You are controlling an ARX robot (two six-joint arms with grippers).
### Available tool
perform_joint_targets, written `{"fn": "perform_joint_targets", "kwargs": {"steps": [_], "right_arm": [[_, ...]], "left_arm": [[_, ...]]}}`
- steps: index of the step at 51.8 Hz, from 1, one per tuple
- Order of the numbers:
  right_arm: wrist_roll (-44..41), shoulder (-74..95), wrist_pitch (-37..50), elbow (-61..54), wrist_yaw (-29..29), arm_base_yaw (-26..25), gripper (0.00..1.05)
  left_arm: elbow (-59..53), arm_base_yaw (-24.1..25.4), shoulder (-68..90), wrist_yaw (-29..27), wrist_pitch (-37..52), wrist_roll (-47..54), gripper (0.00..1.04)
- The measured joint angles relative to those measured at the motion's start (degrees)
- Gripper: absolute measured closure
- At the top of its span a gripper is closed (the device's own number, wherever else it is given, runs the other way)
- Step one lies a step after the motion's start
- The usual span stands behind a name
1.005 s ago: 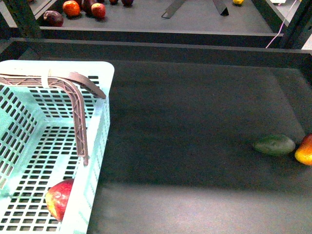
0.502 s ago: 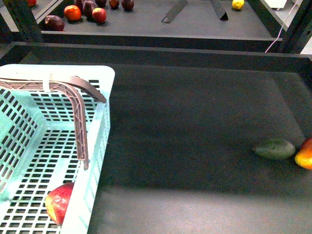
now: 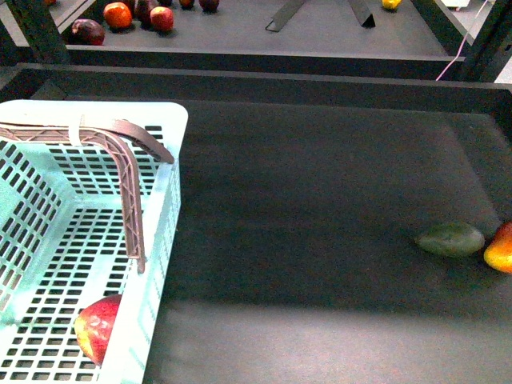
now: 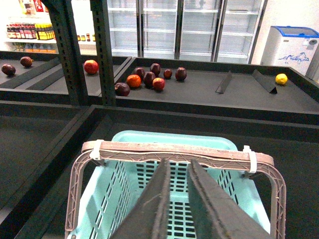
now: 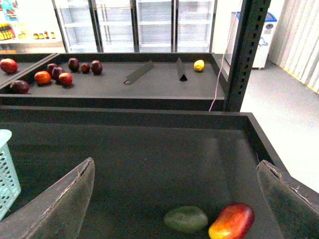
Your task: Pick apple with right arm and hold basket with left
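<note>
The mint-turquoise basket [image 3: 164,232] stands at the left of the dark shelf floor, its brown handles [image 3: 120,136] raised and bound by a white zip tie. The deep red apple [image 3: 98,326] lies inside it at the near right wall. No gripper shows in the front view. In the left wrist view my left gripper [image 4: 178,162] is shut and empty, its tips just short of the handles [image 4: 124,148] above the basket [image 4: 222,199]. In the right wrist view my right gripper [image 5: 175,164] is open wide and empty, above the shelf floor, with the basket's corner [image 5: 6,169] at the edge.
A dark green oval fruit [image 3: 450,238] and an orange-yellow and red fruit [image 3: 500,250] lie at the right edge of the shelf; both show between the right fingers [image 5: 185,219]. Raised shelf walls [image 3: 256,80] bound the floor. Several fruits [image 3: 120,14] lie on the shelf behind.
The front view bobbed slightly and came back. The basket, the apple and the two fruits at the right lie as they did one second ago.
</note>
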Motion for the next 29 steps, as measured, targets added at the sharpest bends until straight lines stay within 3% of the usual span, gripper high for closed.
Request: {"fn": "perform_joint_targets", "kwargs": {"steps": [11, 19, 29], "right_arm": [[0.0, 0.0, 0.0, 0.0, 0.0, 0.0, 0.09], [0.0, 0.0, 0.0, 0.0, 0.0, 0.0, 0.09], [0.0, 0.0, 0.0, 0.0, 0.0, 0.0, 0.09]], "left_arm": [[0.0, 0.0, 0.0, 0.0, 0.0, 0.0, 0.44], [0.0, 0.0, 0.0, 0.0, 0.0, 0.0, 0.07], [0.0, 0.0, 0.0, 0.0, 0.0, 0.1, 0.07]]}}
